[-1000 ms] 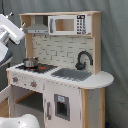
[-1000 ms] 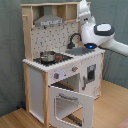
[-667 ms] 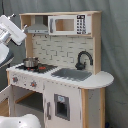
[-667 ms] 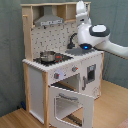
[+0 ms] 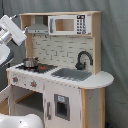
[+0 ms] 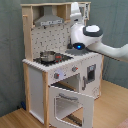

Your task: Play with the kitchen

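Toy kitchen (image 5: 60,80) standing on the floor, oven door (image 6: 75,102) hanging open, with the robot arm (image 6: 85,37) raised well above the countertop.

The kitchen reads as rigid pale wood and white panels, too bulky to lift; play likely means working its light hinged and loose parts: the open door's edge, the knobs (image 6: 56,76), the small pot (image 6: 47,56) on the stovetop. The fingers are open, but distances from them stay uncertain.

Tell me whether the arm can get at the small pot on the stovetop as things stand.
Probably yes. The pot sits uncovered on the stovetop, with open space between it and the range hood. The arm is already higher than it in the second exterior view, and nothing stands between them.
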`<state>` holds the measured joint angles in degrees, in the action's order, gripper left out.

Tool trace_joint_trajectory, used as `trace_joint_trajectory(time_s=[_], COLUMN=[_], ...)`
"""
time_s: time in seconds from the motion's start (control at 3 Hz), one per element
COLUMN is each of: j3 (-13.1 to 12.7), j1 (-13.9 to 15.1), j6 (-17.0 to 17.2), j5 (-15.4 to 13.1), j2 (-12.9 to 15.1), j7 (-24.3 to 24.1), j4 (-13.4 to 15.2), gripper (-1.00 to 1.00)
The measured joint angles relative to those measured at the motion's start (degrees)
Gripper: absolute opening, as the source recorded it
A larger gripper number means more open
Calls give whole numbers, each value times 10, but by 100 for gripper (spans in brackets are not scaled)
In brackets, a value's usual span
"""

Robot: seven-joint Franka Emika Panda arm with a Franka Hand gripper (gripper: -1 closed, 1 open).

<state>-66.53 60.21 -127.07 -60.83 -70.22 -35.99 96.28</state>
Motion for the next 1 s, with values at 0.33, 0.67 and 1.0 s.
trace_joint_trajectory(time_s=[0.33,0.67,1.0], j3=[-16,-30,-38], j1=[39,79,117], j6=[0,0,2], j5=[45,91,134], j2=[1,1,1], j7=[0,0,0], j4=[-45,-91,-134], gripper=[100,100,100])
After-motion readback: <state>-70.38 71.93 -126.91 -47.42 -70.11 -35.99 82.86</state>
